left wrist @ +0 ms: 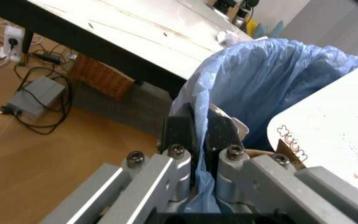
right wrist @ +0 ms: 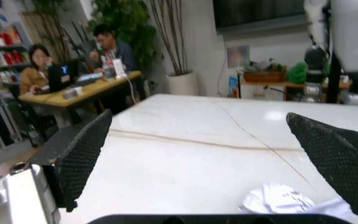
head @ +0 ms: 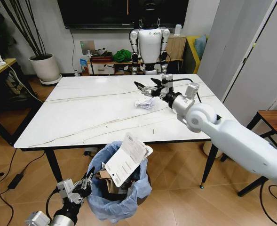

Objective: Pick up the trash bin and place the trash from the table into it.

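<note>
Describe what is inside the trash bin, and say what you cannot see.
Inside the trash bin, white printed sheets stick up above brown cardboard. The sheets and the blue bag hide whatever lies deeper.

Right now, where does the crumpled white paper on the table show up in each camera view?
Head view: crumpled paper on the table, just under the open right gripper.
Left wrist view: paper beyond the bin rim.
Right wrist view: paper between the fingers.
Shared landmark: the table's grey vein.
</note>
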{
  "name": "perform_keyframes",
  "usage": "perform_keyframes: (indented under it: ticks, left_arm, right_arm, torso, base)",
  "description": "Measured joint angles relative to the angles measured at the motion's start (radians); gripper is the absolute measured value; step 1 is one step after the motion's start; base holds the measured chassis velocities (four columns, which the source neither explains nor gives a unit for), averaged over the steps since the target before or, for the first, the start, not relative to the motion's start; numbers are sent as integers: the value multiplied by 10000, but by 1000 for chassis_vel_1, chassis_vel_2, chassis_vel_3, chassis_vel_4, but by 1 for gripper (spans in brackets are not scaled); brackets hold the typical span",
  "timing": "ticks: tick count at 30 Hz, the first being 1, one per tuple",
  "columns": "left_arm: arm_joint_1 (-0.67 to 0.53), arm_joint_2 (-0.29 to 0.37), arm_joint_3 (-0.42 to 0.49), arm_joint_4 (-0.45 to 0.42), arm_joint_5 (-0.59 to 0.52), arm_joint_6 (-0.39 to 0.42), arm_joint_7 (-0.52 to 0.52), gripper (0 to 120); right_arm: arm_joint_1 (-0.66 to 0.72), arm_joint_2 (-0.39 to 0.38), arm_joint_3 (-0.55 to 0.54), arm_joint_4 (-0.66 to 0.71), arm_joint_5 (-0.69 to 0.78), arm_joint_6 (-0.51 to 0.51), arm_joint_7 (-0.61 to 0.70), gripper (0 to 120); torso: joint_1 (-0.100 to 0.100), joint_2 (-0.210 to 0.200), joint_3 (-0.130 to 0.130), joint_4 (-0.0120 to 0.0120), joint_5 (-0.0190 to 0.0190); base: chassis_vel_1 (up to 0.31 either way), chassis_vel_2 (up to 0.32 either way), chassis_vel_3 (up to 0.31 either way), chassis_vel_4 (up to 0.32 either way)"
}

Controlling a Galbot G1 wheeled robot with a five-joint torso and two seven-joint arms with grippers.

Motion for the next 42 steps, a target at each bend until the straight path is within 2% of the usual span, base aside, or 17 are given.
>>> perform_keyframes:
  ticks: [10,16,20,26,42]
  left_arm:
    - [152,-158,-206,-98,6,-21,0,0]
    - [219,-248,-306,-164,6,-35,1,0]
    - [253,-292,-368,-194,6,-44,2,0]
    - [250,-315,-380,-187,6,-54,12,0]
    - [103,-267,-304,-35,-16,-56,12,0]
  right_arm:
    - [460,1333,-647,-2240,-635,-139,-364,100]
    - [591,2721,-731,-4261,-1231,-70,-799,100]
    - [710,3232,-731,-5413,-1686,44,-1066,100]
    - [809,3548,-546,-6265,-1964,135,-892,100]
    - [893,3625,-276,-7208,-2050,-58,180,100]
  torso:
    - [0,0,-2,0,-2]
    - [0,0,-1,2,0]
    - [0,0,-1,2,-1]
    - [-2,0,-2,-1,0]
    - [-2,0,-2,0,0]
  base:
    - [0,0,0,0]
    - [0,0,0,0]
    - [0,0,0,0]
    - [0,0,0,0]
    - [0,0,0,0]
